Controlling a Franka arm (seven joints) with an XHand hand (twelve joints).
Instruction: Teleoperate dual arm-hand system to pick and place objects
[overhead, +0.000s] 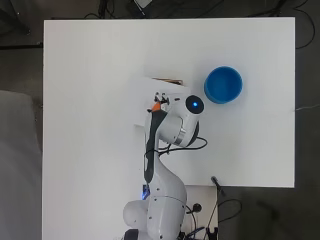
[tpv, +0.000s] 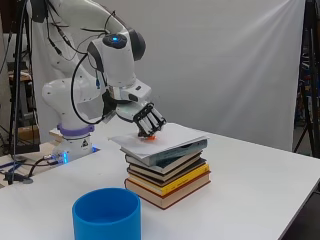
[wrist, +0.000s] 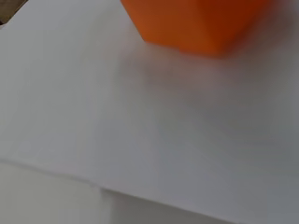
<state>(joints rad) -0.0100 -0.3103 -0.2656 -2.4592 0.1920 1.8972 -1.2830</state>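
Side view, centre frame: we are curling the hand (tpv: 145, 119) around the orange object (tpv: 150, 136) atop the book stack (tpv: 167, 167), judging a lift toward the blue cup (tpv: 106, 216) at lower left comes next.

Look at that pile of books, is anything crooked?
Yes. The stack of books is uneven: the white top book sits turned and juts past those below. The hand reaches down over a small orange object on it.
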